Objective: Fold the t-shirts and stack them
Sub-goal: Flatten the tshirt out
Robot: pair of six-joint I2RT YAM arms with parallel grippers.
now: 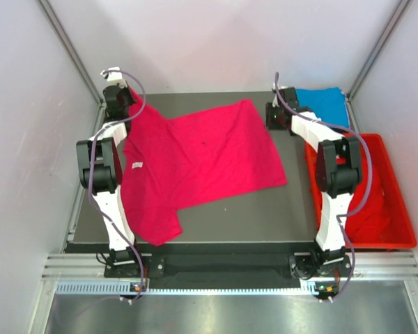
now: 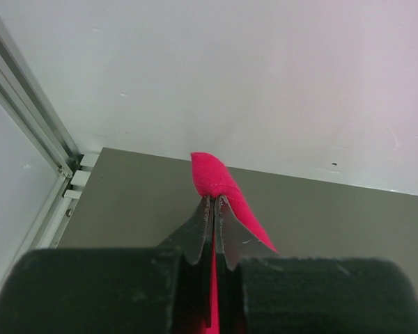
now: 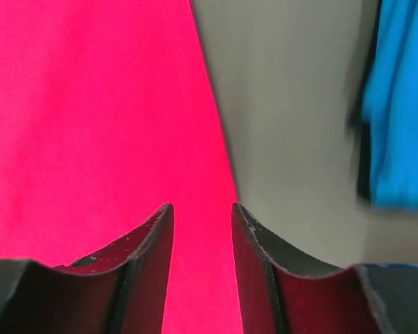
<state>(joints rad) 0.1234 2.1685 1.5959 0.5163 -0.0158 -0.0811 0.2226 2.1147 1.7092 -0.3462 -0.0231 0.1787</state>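
White walls close off three sides of a dark grey flat table (image 1: 265,216), and my two arms rise from its near edge. Most of the table is covered by a bright pink-magenta cotton t-shirt (image 1: 209,160) lying loosely spread, with one sleeve reaching down to the near left edge. My left gripper (image 2: 214,202) is at the far left corner with its jaws pressed together on a fold of this shirt. The cloth pokes out beyond the tips and is drawn up from the table towards them. My right gripper (image 3: 202,209) hovers over the shirt's far right edge. Its jaws stand apart with nothing between them, pink cloth under one finger and bare table under the other. A sky blue t-shirt (image 1: 324,104) lies at the far right corner, just beyond that gripper and apart from the pink one. Beside the table on the right stands a rigid red plastic crate (image 1: 403,226), holding crumpled red cloth (image 1: 373,209).
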